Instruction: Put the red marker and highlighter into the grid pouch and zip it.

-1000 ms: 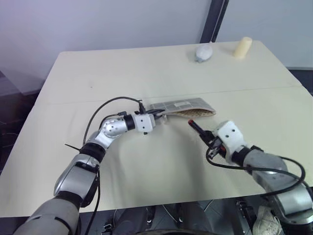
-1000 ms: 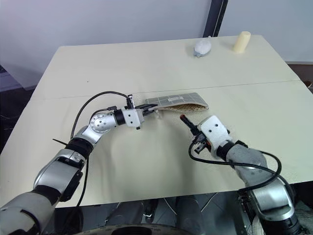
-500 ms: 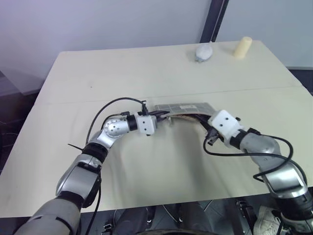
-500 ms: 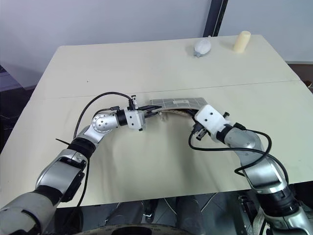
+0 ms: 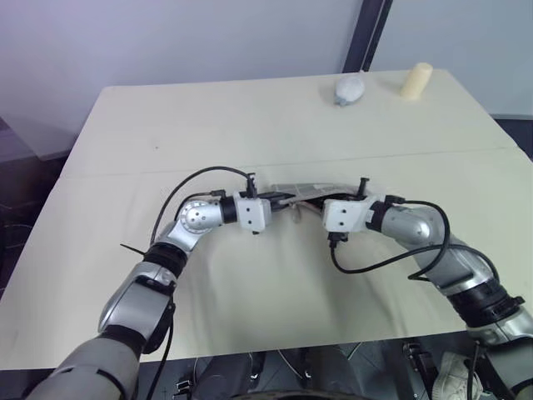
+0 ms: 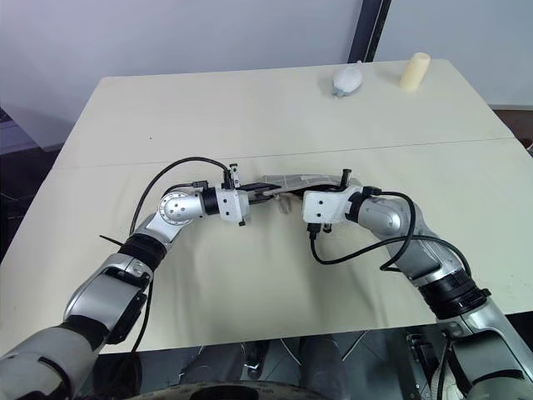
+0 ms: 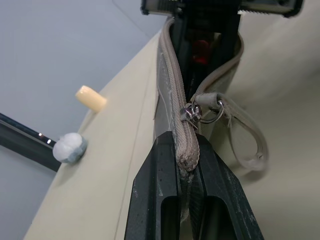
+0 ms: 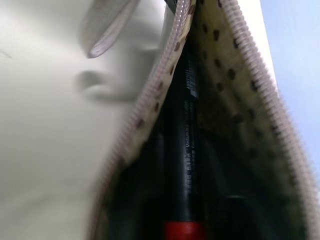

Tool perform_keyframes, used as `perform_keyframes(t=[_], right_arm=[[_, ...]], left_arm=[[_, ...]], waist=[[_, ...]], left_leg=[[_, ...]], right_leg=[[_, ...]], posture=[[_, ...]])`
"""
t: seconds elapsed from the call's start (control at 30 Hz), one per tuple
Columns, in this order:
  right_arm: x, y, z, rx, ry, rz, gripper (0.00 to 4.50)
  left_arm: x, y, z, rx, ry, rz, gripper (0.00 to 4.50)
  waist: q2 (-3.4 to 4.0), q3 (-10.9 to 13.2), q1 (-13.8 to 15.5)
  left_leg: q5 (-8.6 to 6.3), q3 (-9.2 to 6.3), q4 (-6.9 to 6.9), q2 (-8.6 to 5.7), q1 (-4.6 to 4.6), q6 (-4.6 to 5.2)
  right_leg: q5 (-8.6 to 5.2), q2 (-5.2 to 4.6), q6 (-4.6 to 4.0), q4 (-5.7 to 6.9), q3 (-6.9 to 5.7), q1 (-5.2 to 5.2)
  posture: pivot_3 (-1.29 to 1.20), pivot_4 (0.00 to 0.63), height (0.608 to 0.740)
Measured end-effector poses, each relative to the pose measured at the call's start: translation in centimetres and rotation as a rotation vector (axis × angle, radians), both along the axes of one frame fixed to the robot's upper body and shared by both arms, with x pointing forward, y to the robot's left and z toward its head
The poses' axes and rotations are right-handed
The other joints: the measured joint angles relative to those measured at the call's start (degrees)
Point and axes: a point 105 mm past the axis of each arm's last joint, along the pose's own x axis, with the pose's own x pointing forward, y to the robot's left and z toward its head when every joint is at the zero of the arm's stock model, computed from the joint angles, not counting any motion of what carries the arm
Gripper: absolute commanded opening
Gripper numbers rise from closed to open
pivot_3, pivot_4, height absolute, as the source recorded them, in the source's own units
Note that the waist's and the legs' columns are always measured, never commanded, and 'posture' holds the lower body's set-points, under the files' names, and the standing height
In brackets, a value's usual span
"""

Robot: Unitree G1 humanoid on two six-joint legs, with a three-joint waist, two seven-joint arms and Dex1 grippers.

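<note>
The grid pouch lies at mid-table with its mouth open. My left gripper is shut on the pouch's zipper end, just below the zipper pull. My right gripper is pushed into the pouch's mouth from the right. The red marker lies lengthwise inside the pouch against the dotted lining, its red end nearest the right wrist. A bit of that red also shows down the opening in the left wrist view. The highlighter is out of view.
At the far edge of the cream table sit a grey-white rounded lump and a cream cylinder. A black post rises behind the table. A loose fabric loop trails from the pouch.
My right arm swung left and forward, rolling its wrist, and carried the red marker from in front of the pouch into its open mouth. The left gripper kept its hold.
</note>
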Motion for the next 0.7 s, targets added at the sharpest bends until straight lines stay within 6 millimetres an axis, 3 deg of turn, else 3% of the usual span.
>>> perform_keyframes(t=[0.1,0.2,0.33,0.4,0.53,0.6,0.7], right_arm=[[-0.6,-0.5,0.3,0.037,-0.006,0.014,4.26],[-1.4,-1.0,1.5,0.189,0.061,-0.013,4.39],[-3.7,0.2,5.5,0.532,0.185,0.009,4.39],[-5.2,0.5,6.3,0.641,0.275,0.017,4.39],[-7.7,1.0,3.2,0.727,0.559,-0.046,4.39],[-8.1,1.0,1.2,0.742,0.664,-0.122,4.39],[-7.8,1.1,-0.1,0.792,0.721,-0.199,4.39]], left_arm=[[0.2,0.4,-0.3,0.003,0.017,0.018,0.00],[0.0,0.4,-0.7,-0.004,0.048,0.030,0.00],[-0.4,-0.1,-1.3,-0.014,0.073,0.029,0.00],[-0.4,-0.5,-1.3,-0.019,0.077,0.037,0.00],[-0.2,-0.8,-1.4,-0.011,0.071,0.054,0.00],[-0.2,-1.2,-1.5,-0.008,0.065,0.057,0.00],[-0.3,-1.6,-1.6,0.007,0.045,0.055,0.00]], waist=[[0.00,0.0,-0.1],[0.00,0.0,-0.1],[0.02,0.0,0.0],[0.01,0.0,0.2],[0.00,0.0,0.1],[0.00,0.0,0.1],[0.01,0.0,-0.1]], left_leg=[[0.00,0.02,0.01,-0.01,0.00,0.00],[-0.01,-0.04,-0.01,0.01,0.00,0.02],[-0.18,-0.13,-0.06,0.02,-0.01,0.29],[-0.19,-0.17,-0.05,0.02,-0.01,0.30],[-0.21,-0.15,-0.03,0.00,-0.01,0.34],[-0.21,-0.12,-0.02,0.00,-0.01,0.34],[-0.20,-0.10,-0.04,0.02,-0.01,0.33]], right_leg=[[0.00,0.00,-0.01,0.02,0.02,0.00],[0.01,0.02,-0.01,0.05,0.03,-0.04],[0.01,0.04,-0.02,0.07,0.03,-0.07],[0.00,0.04,-0.02,0.05,0.01,-0.01],[0.00,0.02,-0.02,0.02,0.01,0.01],[0.00,0.01,-0.02,0.02,0.01,0.01],[0.00,0.01,-0.02,0.05,0.02,-0.04]], posture=[[0.00,0.150,0.739],[0.00,0.150,0.739],[0.00,0.150,0.739],[0.00,0.150,0.739],[0.00,0.150,0.739],[0.00,0.150,0.739],[0.00,0.150,0.739]])
